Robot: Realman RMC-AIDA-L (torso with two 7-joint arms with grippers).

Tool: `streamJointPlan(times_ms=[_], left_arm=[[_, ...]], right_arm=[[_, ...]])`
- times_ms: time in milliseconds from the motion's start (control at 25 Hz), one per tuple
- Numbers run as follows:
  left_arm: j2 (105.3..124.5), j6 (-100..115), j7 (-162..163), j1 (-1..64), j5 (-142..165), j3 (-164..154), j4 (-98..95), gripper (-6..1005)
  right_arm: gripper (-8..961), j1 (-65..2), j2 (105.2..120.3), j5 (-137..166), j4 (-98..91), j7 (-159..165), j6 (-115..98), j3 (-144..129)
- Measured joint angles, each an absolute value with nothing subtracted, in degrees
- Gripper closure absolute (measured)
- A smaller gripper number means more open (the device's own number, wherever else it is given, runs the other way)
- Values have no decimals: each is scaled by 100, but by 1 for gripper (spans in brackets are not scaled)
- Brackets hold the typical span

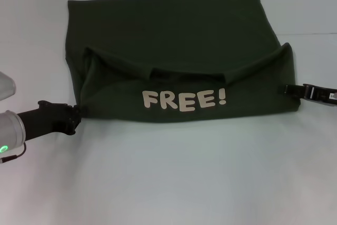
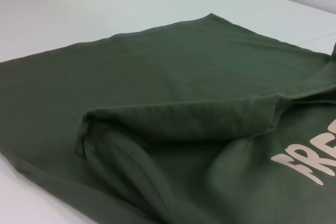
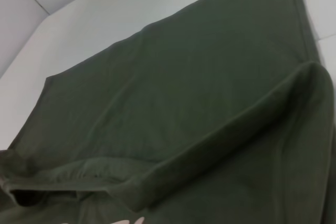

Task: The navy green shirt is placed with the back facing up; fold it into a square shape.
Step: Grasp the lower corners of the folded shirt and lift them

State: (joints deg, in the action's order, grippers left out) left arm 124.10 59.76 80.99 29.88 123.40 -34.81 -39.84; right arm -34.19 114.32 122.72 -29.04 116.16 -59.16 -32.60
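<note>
Head view: the shirt (image 1: 174, 51) lies on the white table (image 1: 168, 177), its near part turned up and over so the cream "FREE!" (image 1: 184, 100) faces up along the near edge, with the plain side spread out beyond it. The left claw (image 1: 78, 113) is at the shirt's near left corner, touching the cloth; whether it is clenched on the cloth cannot be told. The right claw (image 1: 287, 89) is at the shirt's right edge, touching the folded flap there; its grip cannot be told either. The shirt spans the whole space between the two claws.

Left wrist view: the shirt (image 2: 157, 77) fills the frame just ahead of the claw, the folded flap's hem raised and rumpled, part of the lettering (image 2: 315, 161) off to the side, and the table (image 2: 79, 9) beyond.

Right wrist view: the shirt (image 3: 184, 77) lies just ahead, its folded edge (image 3: 220, 140) standing up in a ridge, with the table (image 3: 94, 19) past it.
</note>
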Motion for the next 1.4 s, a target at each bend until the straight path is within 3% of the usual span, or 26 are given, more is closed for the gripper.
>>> streamJointPlan(times_ms=[480,840,1200,1400], left_arm=[[12410,5985,8137,2988,12340,-3480,-3981,961],[12410,5987,8150,2988,12340,-3482,-3981,962],[12410,5977,8169,2990,12339,-3480,-3983,962],[12410,6038,8286,2974,12339,-3480,-4008,961]], right_arm=[[394,-3261,11362,12218,-2919,11615,-5928,-3120],[455,-3291,11512,12239,-2885,11552,-5892,-3162],[517,-3257,11535,12220,-2882,11510,-5888,-3160],[710,-3234,11517,12214,-2898,11474,-5916,-3124]])
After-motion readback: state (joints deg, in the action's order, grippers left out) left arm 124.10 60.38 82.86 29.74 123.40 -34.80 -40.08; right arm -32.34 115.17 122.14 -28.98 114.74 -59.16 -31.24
